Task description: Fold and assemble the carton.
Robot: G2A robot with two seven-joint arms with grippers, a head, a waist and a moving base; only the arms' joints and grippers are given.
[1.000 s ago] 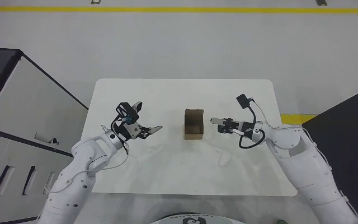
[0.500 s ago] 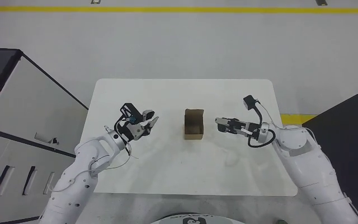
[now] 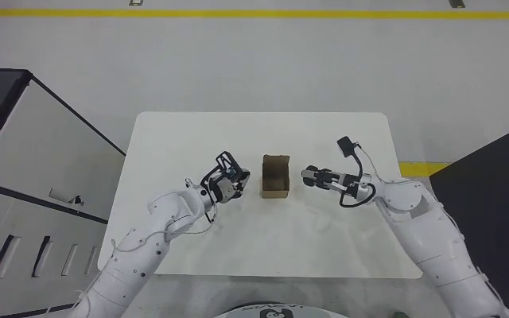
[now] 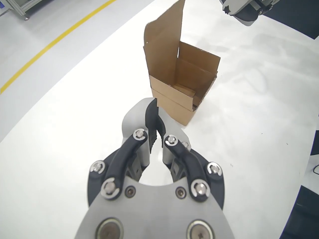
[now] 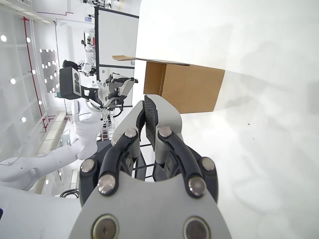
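White table [image 3: 318, 135] carried one item: a brown corrugated carton [image 3: 275, 176], sitting upright near mid-table, directly between the two grippers. Carton top was open. One tall flap stood up from the wall farthest from the robot, roughly vertical, and it was much higher than the rest of the box in the left wrist view [image 4: 174, 95]. The wall facing the right arm also had a shorter flap standing up. The wall facing the left arm ended lower and showed a horizontal seam across it. Bottom panels were visible inside, lying flat. From the right wrist view the carton [image 5: 192, 88] showed a plain outer wall with the tall flap sticking out past the opening. Left gripper [image 3: 241, 187] sat near the carton's left wall with a visible gap in the top view, so no contact. Its jaws [image 4: 157, 115] were closed, pads together, holding nothing. Right gripper [image 3: 305, 175] sat near the opposite wall, also apart from it. Its jaws [image 5: 147, 110] were likewise closed on nothing.
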